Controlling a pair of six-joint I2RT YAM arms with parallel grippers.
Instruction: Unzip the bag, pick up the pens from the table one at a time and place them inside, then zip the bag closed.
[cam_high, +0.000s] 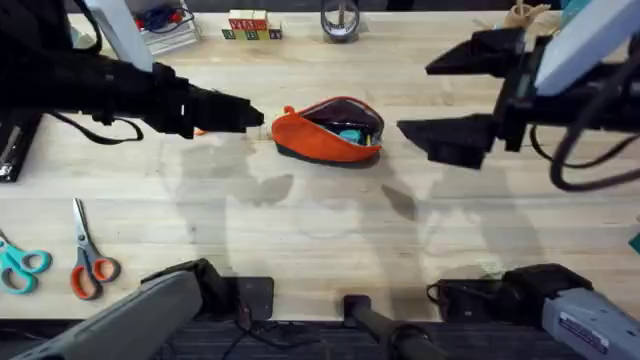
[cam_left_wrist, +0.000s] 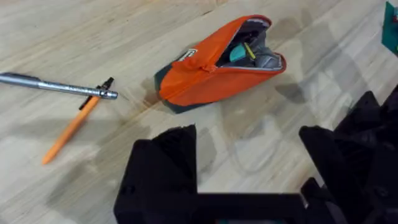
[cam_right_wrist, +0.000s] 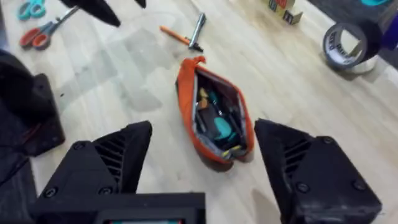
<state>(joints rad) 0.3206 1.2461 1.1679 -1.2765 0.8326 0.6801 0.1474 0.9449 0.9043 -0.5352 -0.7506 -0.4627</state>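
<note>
The table (cam_high: 330, 230) holds the bag (cam_high: 330, 130), already unzipped, between the two wide-open, empty grippers: left gripper (cam_left_wrist: 249, 168), right gripper (cam_right_wrist: 202, 168). Both pens, the silver pen (cam_left_wrist: 56, 86) and orange pen (cam_left_wrist: 69, 129), lie crossed near the left gripper, waiting to go in. Zipping comes last.

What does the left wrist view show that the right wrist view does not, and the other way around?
Left wrist view alone: the dark navy base of the orange fabric pouch.

Right wrist view alone: the orange-handled scissors, teal-handled scissors, grey tape roll and small lettered blocks.

Both: the unzipped pouch with items inside, and beside it, crossing each other on the light wooden table, the thin orange pen and silvery metal pen.
</note>
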